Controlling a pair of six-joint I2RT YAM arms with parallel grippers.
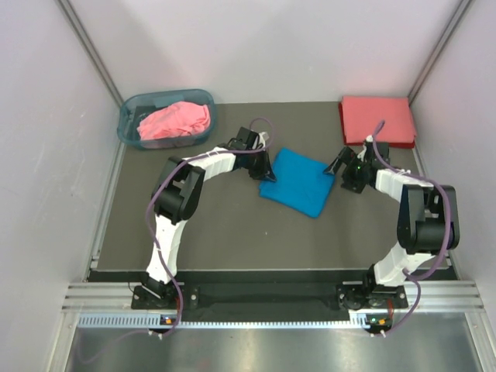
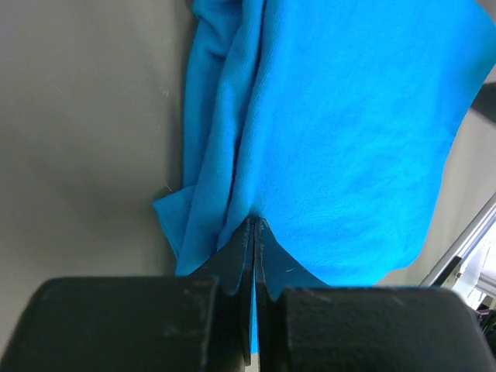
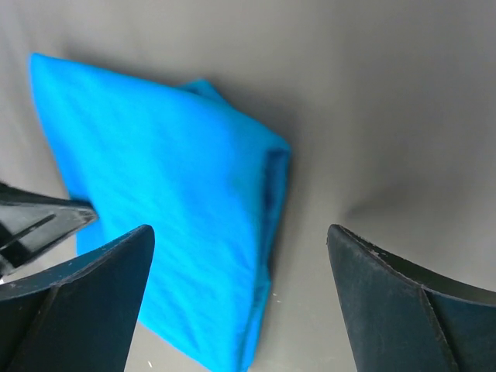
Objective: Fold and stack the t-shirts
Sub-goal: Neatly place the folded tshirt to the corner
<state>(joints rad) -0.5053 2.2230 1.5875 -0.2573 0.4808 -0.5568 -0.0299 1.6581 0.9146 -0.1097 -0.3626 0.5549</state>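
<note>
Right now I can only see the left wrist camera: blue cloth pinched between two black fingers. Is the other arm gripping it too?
Observer: No. The right gripper stands wide open by the edge of the blue t-shirt, gripping nothing.
Visitor: Is any shirt already done?
Observer: A coral-red t-shirt lies folded flat in the table's far right corner.
Visitor: Any left to fold?
Observer: A pink t-shirt sits crumpled in the plastic basket at the far left.
</note>
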